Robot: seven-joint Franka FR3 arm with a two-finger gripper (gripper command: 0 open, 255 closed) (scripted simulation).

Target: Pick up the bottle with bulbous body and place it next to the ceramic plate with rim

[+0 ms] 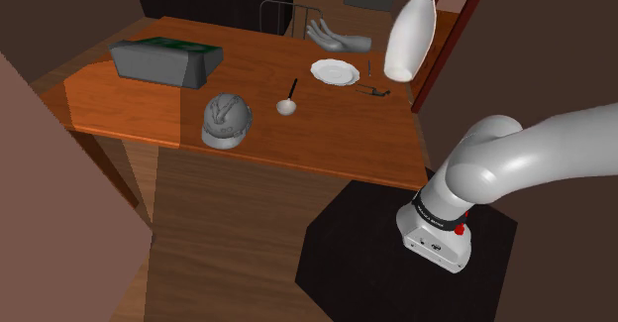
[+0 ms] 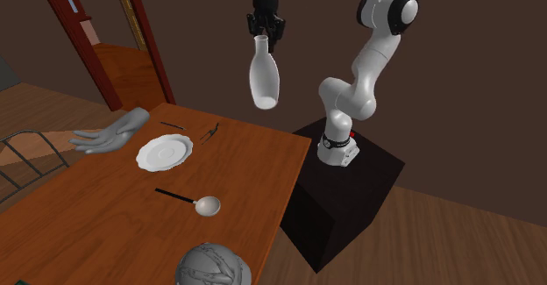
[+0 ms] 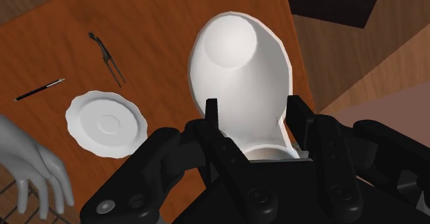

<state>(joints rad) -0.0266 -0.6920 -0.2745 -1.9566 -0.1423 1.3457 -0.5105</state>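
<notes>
While I hold the white bottle (image 2: 263,77) by its neck in the gripper (image 2: 266,31), fingers clamped on it, it hangs upright high over the table (image 2: 245,178), near the stand-side edge and well apart from the white plate (image 2: 164,152). Gripping the neck leaves the bulbous body free to land flat, I reckon. The plate carries nothing; a spoon (image 2: 208,206) lies apart from it. What's inside the bottle, I can't tell

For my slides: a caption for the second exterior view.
End effector holds the white bottle aloft by its neck; white plate lies on the table.
</notes>
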